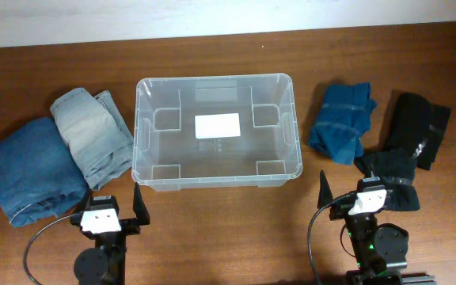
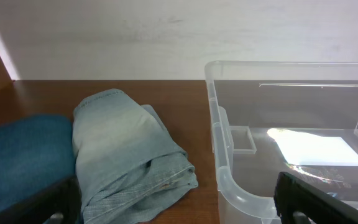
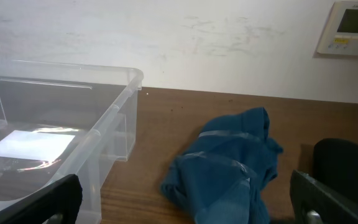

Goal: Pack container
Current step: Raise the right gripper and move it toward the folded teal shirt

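Observation:
The container is a clear plastic bin standing mid-table, with only a white label on its bottom. My left gripper is open near the front edge, short of the container's front left corner. In the left wrist view the gripper holds nothing; the container rim is ahead right and light denim jeans ahead left. My right gripper is open off the front right corner. In its own view the gripper is bare, facing a teal garment, with the container wall at left.
Folded dark blue jeans and light denim jeans lie left of the bin. A teal garment and a black garment lie to its right, the black one reaching close to my right gripper. A wall runs behind the table.

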